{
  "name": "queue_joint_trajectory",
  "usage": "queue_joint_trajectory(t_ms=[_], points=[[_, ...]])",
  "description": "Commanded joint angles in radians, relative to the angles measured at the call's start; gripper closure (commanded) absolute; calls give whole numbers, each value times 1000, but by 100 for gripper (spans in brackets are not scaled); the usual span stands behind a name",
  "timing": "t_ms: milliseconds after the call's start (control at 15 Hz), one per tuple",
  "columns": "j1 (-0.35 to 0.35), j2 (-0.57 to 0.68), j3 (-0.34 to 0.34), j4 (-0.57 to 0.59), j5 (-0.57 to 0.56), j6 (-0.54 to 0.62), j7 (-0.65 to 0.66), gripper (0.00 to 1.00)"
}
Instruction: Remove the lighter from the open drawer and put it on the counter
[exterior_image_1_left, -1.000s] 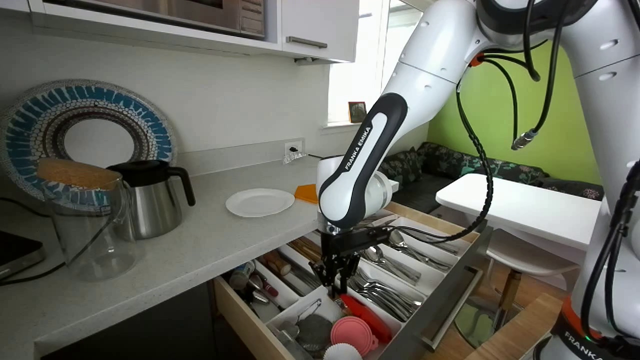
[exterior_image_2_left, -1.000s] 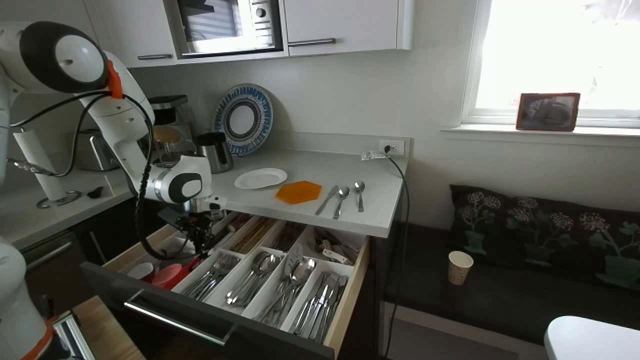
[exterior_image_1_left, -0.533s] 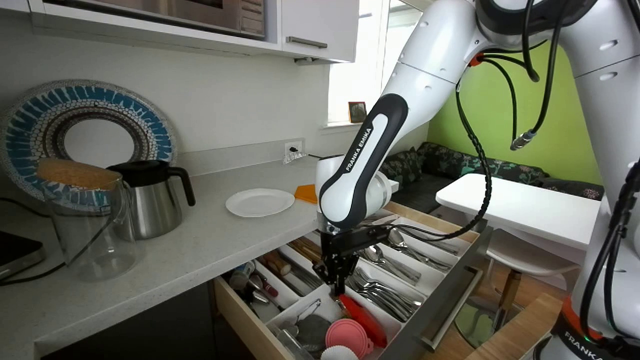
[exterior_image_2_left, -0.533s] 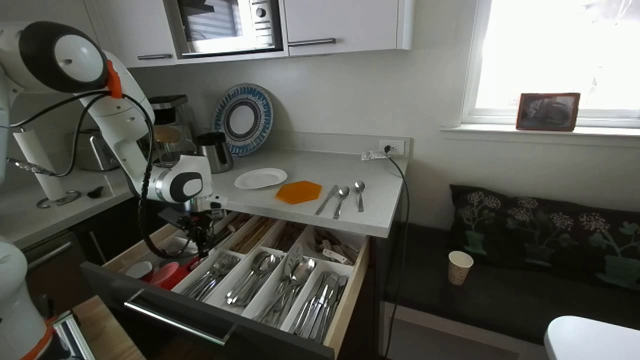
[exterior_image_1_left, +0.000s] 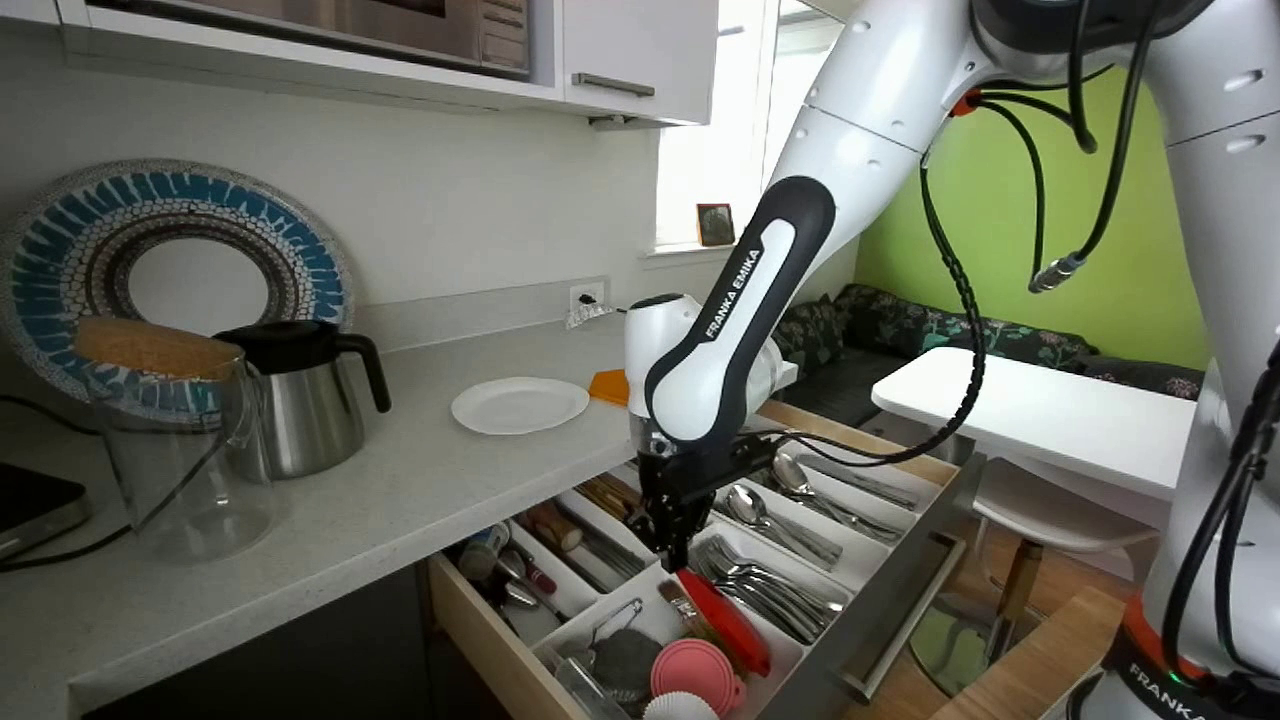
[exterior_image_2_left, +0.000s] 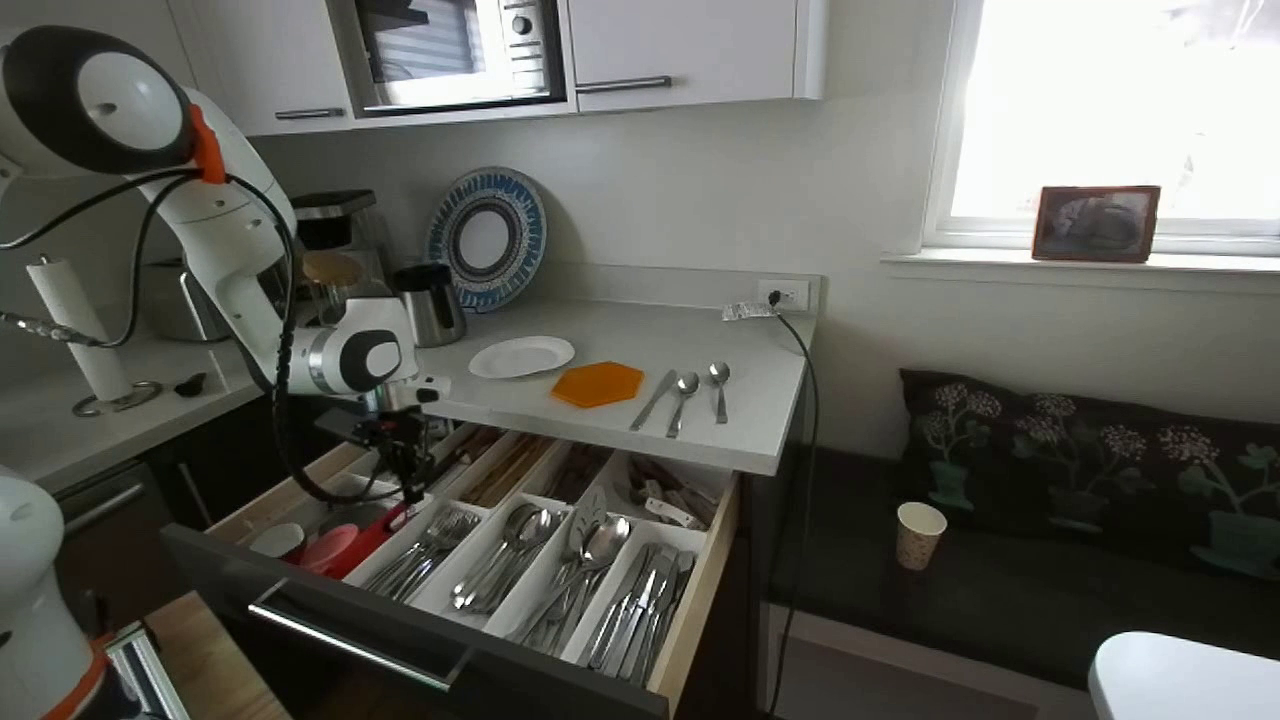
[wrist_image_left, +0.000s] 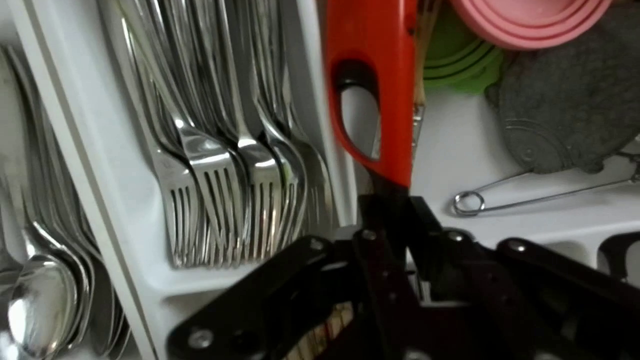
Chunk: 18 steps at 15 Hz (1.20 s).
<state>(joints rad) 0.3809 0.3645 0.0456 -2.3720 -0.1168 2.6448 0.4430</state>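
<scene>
The red lighter (wrist_image_left: 372, 30) lies lengthwise in the wrist view, with its dark end between my fingertips. It also shows in both exterior views (exterior_image_1_left: 728, 625) (exterior_image_2_left: 372, 540). My gripper (wrist_image_left: 387, 205) is shut on that dark end. In both exterior views the gripper (exterior_image_1_left: 676, 555) (exterior_image_2_left: 412, 490) is over the open drawer (exterior_image_1_left: 505, 648) (exterior_image_2_left: 540, 655). The lighter slants down from the fingers and is still within the drawer's front compartment; whether its far end touches anything cannot be told. The counter (exterior_image_1_left: 400, 500) (exterior_image_2_left: 660, 335) is beside and above the drawer.
A pink cup (exterior_image_1_left: 697, 675), a grey fish-shaped piece (wrist_image_left: 575, 100) and a brush (exterior_image_1_left: 690, 605) lie near the lighter. Forks (wrist_image_left: 225, 150) fill the neighbouring compartment. On the counter are a white plate (exterior_image_2_left: 522, 357), an orange hexagon mat (exterior_image_2_left: 597, 384), a knife and spoons (exterior_image_2_left: 683, 390).
The gripper's fingers have closed on the lighter's end. The gripper has risen a little, the lighter's held end has lifted with it, and the brush beside it shows more.
</scene>
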Motion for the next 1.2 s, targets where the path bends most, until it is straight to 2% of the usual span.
queue_joint_trajectory(t_ms=[0, 133, 733, 867, 1133], points=[[51, -121, -42, -67, -110, -28, 120, 95], [55, -171, -41, -84, -163, -43, 177, 95], [-18, -348, 37, -126, -326, -88, 318, 95], [-45, -385, 56, -109, -355, -118, 309, 95], [-94, -413, 108, -20, -337, -169, 207, 95]])
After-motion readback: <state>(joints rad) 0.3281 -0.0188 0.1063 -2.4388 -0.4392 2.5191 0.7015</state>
